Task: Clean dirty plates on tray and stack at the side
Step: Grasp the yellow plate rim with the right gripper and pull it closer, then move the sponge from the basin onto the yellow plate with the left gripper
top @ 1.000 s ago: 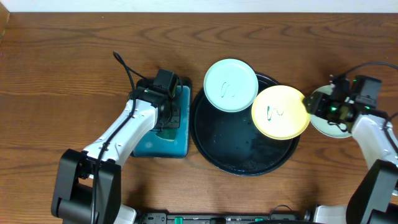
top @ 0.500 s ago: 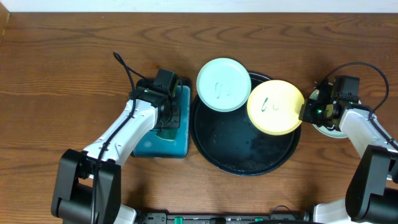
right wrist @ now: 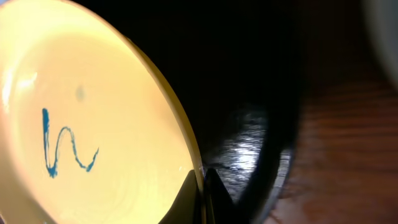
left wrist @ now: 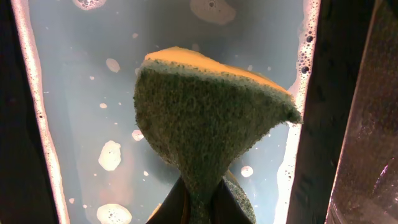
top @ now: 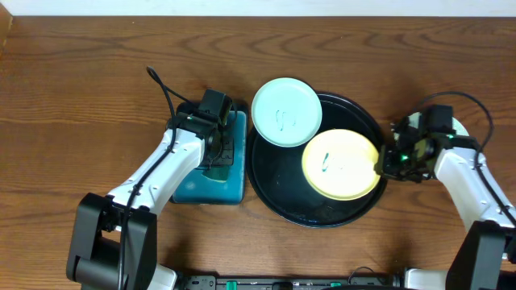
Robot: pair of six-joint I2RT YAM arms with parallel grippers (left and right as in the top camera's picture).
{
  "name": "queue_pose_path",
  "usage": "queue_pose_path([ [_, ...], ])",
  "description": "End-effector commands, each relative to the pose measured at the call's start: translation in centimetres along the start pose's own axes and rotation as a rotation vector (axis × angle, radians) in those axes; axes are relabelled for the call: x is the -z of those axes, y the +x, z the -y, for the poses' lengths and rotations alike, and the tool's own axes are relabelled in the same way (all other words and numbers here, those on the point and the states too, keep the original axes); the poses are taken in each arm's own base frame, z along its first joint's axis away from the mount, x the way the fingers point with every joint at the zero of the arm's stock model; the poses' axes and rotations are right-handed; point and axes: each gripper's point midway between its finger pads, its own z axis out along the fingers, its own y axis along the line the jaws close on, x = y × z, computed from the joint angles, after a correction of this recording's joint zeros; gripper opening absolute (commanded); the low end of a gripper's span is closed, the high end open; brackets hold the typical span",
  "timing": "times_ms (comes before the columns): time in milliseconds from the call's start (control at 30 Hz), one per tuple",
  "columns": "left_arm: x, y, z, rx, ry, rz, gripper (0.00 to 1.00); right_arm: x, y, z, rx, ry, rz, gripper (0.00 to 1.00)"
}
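Observation:
A yellow plate [top: 340, 164] with a teal scribble [right wrist: 62, 146] lies tilted inside the black tray [top: 314, 216]. My right gripper [top: 386, 160] is shut on the yellow plate's [right wrist: 93, 93] right rim, one finger on each face [right wrist: 202, 190]. A mint plate [top: 286, 111], faintly marked, rests over the tray's back-left rim. My left gripper [top: 214, 158] is shut on a green and yellow sponge [left wrist: 211, 106] and holds it over soapy water; its fingertips [left wrist: 200, 202] pinch the sponge's lower end.
The rectangular teal tray [top: 232, 190] of soapy water sits left of the black tray, under the left gripper. A pale plate edge [top: 461, 126] shows behind the right arm. A black cable [top: 164, 90] trails behind the left arm.
The right gripper has shut on the yellow plate's rim and drawn it left and forward, deeper into the tray. The mint plate has shifted slightly left. The left arm is unchanged.

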Motion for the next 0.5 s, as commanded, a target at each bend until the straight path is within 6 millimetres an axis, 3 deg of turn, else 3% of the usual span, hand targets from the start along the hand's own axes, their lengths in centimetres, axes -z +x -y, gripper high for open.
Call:
queue_pose_path([
  [0,0.2,0.0,-0.3,-0.010,-0.009,0.000,0.07,-0.8,1.5,-1.8,0.038,-0.026,-0.042,0.01],
  [233,4.7,-1.4,2.5,-0.015,0.166,0.104,0.08,-2.5,3.6,-3.7,0.121,0.024,-0.087,0.01],
  [467,7.7,-0.9,8.5,-0.051,0.493,0.098,0.08,-4.2,4.5,-4.2,0.121,0.074,-0.064,0.01],
])
